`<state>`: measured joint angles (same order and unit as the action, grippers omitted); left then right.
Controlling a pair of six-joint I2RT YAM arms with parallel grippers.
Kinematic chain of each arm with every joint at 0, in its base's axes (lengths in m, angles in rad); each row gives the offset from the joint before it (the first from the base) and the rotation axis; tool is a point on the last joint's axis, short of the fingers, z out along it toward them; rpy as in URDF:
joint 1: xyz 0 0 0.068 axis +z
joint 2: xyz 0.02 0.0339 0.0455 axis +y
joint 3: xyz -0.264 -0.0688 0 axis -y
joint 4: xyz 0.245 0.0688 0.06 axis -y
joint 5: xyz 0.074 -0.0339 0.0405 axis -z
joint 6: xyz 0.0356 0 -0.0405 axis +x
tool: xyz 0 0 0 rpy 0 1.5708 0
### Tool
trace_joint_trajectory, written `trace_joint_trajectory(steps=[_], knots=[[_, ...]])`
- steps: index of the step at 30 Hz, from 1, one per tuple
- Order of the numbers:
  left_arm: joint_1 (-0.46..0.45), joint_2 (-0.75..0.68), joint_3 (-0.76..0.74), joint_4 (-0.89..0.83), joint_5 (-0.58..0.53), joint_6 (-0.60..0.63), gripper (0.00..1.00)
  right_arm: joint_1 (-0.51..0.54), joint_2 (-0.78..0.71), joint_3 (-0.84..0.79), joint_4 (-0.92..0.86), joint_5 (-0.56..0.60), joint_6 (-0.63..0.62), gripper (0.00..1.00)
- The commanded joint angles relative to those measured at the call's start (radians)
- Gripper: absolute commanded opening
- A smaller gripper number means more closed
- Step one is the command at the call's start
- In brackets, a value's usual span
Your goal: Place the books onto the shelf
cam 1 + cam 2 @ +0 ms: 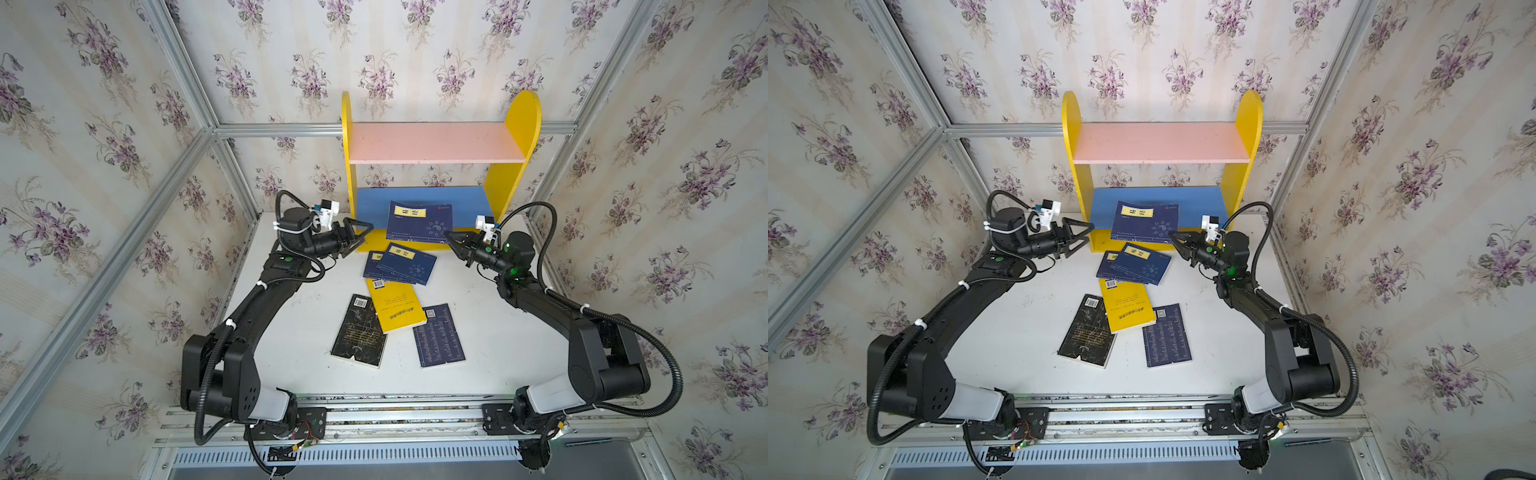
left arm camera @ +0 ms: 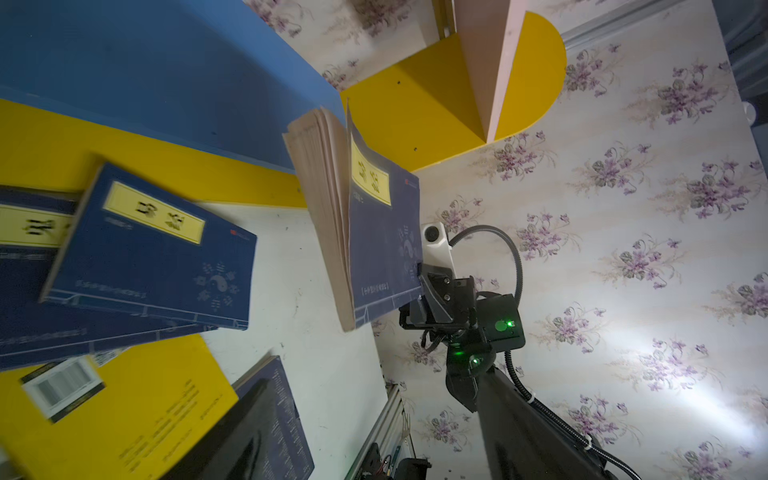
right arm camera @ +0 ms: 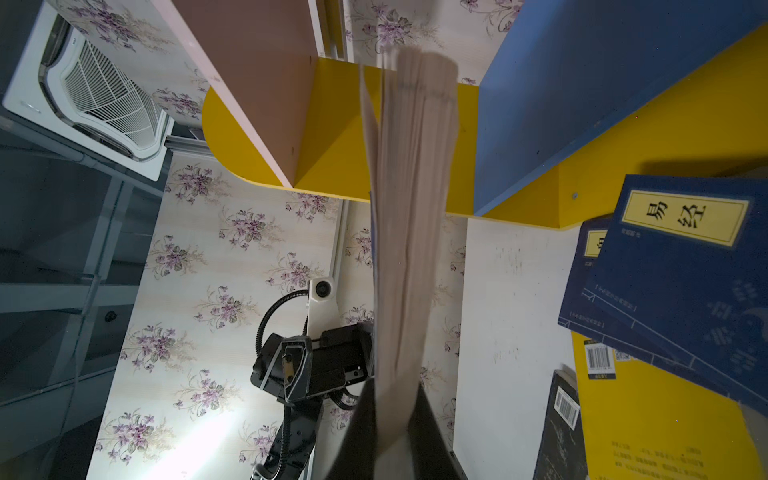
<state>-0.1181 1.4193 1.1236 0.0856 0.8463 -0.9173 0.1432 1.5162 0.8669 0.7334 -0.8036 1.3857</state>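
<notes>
The shelf (image 1: 432,141) (image 1: 1158,143) stands at the back with bare pink and blue boards. In both top views my right gripper (image 1: 451,239) (image 1: 1173,239) is shut on the lower right corner of a navy book (image 1: 419,222) (image 1: 1144,222), held upright in front of the blue board. In the right wrist view its page edge (image 3: 411,208) runs between my fingers (image 3: 361,436). My left gripper (image 1: 368,232) (image 1: 1090,230) stands open just left of that book, apart from it. On the table lie two overlapping navy books (image 1: 405,264), a yellow book (image 1: 395,305), a black book (image 1: 359,330) and another navy book (image 1: 438,334).
Wallpapered walls with aluminium frame posts (image 1: 232,166) close in the table on the left, right and back. A metal rail (image 1: 395,409) carrying both arm bases runs along the front edge. Bare white table (image 1: 498,324) lies to the right of the loose books.
</notes>
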Motion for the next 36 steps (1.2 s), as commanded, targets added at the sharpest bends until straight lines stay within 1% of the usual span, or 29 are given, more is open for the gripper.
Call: trace_joint_trajectory(steps=[1, 3, 6, 8, 10, 14, 18, 20, 23, 28, 31, 36], knots=[[0.072, -0.057, -0.036, -0.1, 0.021, 0.107, 0.86, 0.031, 0.044, 0.08, -0.066, 0.032, -0.108, 0.04], [0.11, -0.085, -0.053, -0.143, 0.023, 0.147, 0.89, 0.052, 0.092, 0.126, -0.097, 0.053, -0.136, 0.04], [0.139, -0.102, -0.047, -0.25, 0.013, 0.249, 0.98, 0.075, 0.186, 0.2, -0.107, 0.082, -0.133, 0.03], [0.143, -0.096, -0.024, -0.336, -0.021, 0.31, 0.99, 0.086, 0.248, 0.256, -0.106, 0.113, -0.126, 0.02], [0.144, -0.095, -0.023, -0.356, -0.042, 0.33, 0.99, 0.093, 0.305, 0.323, -0.114, 0.121, -0.131, 0.02], [0.144, -0.071, -0.029, -0.356, -0.11, 0.328, 0.99, 0.089, 0.435, 0.485, -0.154, 0.113, -0.152, 0.02], [0.143, -0.03, 0.0, -0.355, -0.14, 0.307, 0.99, 0.088, 0.575, 0.654, -0.197, 0.066, -0.168, 0.02], [0.144, -0.018, 0.009, -0.356, -0.167, 0.313, 0.99, 0.088, 0.625, 0.712, -0.205, 0.054, -0.177, 0.02], [0.142, 0.009, 0.028, -0.356, -0.19, 0.303, 0.99, 0.084, 0.672, 0.785, -0.261, 0.046, -0.232, 0.03], [0.142, 0.037, 0.04, -0.356, -0.24, 0.293, 0.99, 0.084, 0.744, 0.95, -0.459, 0.006, -0.369, 0.03], [0.142, 0.054, 0.047, -0.356, -0.26, 0.282, 0.99, 0.084, 0.776, 0.993, -0.484, -0.018, -0.379, 0.03], [0.142, 0.086, 0.066, -0.353, -0.277, 0.262, 0.99, 0.085, 0.796, 0.983, -0.458, -0.022, -0.359, 0.03]])
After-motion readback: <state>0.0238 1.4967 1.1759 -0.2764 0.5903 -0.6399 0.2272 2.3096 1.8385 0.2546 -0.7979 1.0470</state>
